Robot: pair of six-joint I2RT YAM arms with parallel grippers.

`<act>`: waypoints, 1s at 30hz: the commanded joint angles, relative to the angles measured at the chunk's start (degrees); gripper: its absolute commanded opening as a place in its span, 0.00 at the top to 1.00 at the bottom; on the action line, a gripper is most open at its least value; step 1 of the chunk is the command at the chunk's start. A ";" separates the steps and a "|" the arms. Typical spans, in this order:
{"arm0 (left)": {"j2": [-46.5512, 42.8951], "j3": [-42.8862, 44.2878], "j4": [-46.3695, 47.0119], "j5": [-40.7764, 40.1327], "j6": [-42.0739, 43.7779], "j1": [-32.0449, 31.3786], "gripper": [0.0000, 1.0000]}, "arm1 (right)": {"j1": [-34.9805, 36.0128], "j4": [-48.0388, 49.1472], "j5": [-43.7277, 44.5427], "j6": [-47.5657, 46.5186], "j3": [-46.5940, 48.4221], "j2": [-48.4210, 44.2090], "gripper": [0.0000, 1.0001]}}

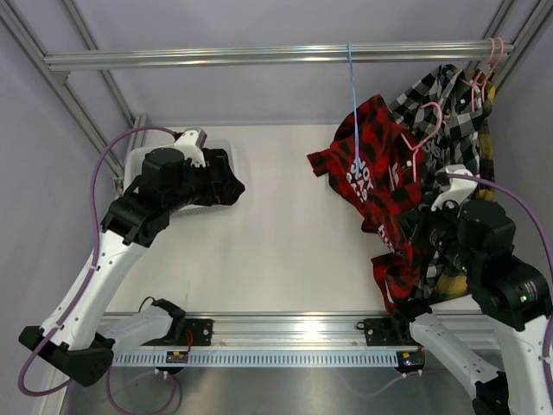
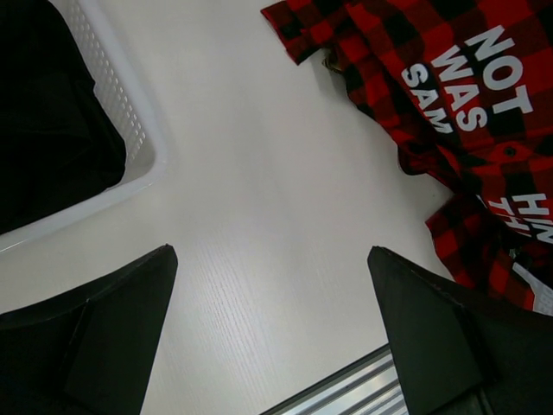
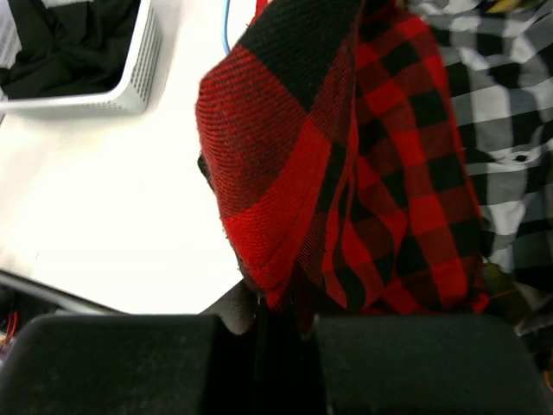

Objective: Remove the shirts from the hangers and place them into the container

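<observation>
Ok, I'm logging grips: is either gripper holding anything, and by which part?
The right gripper is shut on the red plaid shirt, pinching a bunched fold at its side. The left gripper is open, holding nothing.

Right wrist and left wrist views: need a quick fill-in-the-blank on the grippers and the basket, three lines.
1. The right gripper is ____ on the red plaid shirt.
2. The left gripper holds nothing, its jaws ____.
3. The garment in the container is plain ____.
Missing words: shut, open, black.
</observation>
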 commanded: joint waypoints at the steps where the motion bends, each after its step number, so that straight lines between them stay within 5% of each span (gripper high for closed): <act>1: 0.17 3.17 2.75 -0.95 0.68 -0.33 0.01 | 0.54 3.67 5.72 0.79 4.10 -4.51 1.00; 8: 1.49 6.16 1.61 -1.05 1.73 -0.25 0.01 | 0.54 -0.80 -0.58 -4.91 15.34 -2.77 1.00; 22: -0.79 10.99 -1.38 -3.24 3.93 -0.24 0.01 | 0.46 -8.01 -42.33 -13.36 36.87 6.27 1.00; 30: -2.82 11.70 -3.39 -6.40 4.72 -0.24 0.01 | 0.46 -12.85 -56.05 -20.02 32.43 13.57 1.00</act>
